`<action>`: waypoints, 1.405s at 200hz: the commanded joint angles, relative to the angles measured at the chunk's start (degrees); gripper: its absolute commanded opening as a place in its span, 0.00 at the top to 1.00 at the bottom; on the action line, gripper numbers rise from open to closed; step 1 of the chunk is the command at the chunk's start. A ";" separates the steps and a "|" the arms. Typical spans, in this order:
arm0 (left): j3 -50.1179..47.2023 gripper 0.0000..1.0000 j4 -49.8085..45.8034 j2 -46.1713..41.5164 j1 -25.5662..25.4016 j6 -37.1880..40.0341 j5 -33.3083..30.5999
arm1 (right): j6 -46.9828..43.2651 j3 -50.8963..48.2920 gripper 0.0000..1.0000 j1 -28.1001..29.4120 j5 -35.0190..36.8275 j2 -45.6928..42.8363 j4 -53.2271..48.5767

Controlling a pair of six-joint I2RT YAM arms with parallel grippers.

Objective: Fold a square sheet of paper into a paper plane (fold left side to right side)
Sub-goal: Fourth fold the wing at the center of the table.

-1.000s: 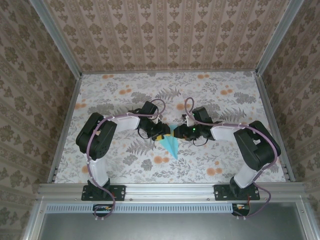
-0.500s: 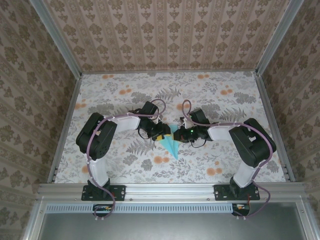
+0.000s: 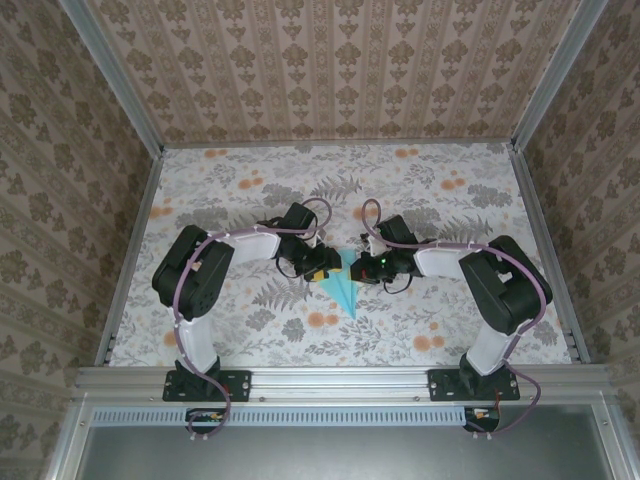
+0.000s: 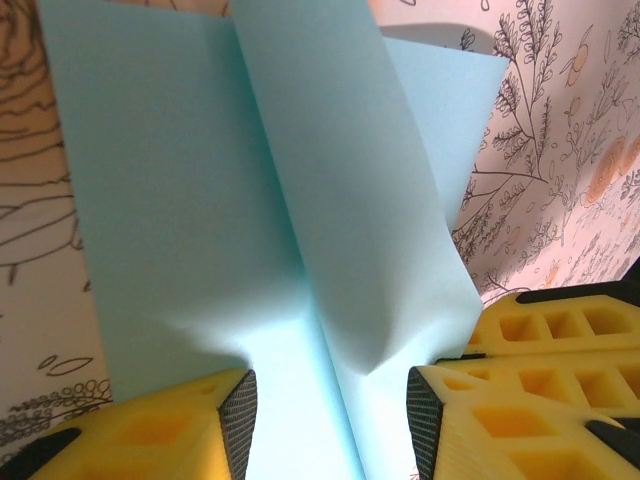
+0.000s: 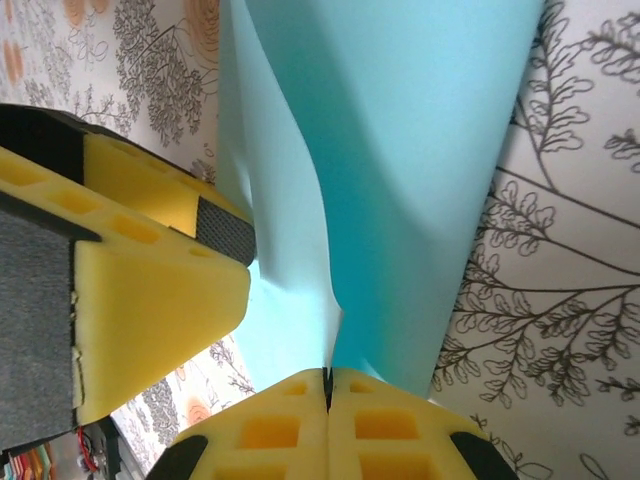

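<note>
Paper plane (image 3: 343, 288), half made, lies mid-way across the surface (image 3: 250, 330), tip pointing to 6 o'clock. At its far end the right hand (image 5: 327, 385), clamped tight on a raised flap, has crept in from 3 o'clock towards the left hand (image 4: 332, 410), which gapes astride the paper. To my eye, the fold is being carried across.

A floral-patterned tablecloth (image 3: 250, 190) is covering the table, damask wallpaper panels (image 3: 330, 60) are enclosing it, and an aluminium rail (image 3: 340, 380) is running along the near edge.
</note>
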 commanded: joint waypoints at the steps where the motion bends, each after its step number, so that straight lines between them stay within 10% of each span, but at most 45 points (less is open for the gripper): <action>1: -0.94 0.52 -3.59 2.10 -0.63 -0.55 -1.98 | -1.85 1.51 0.96 0.38 2.31 1.35 -3.24; 281: 4.65 0.50 -8.29 -4.93 -0.10 3.48 -1.84 | -3.90 2.39 0.95 1.03 7.85 5.03 -10.77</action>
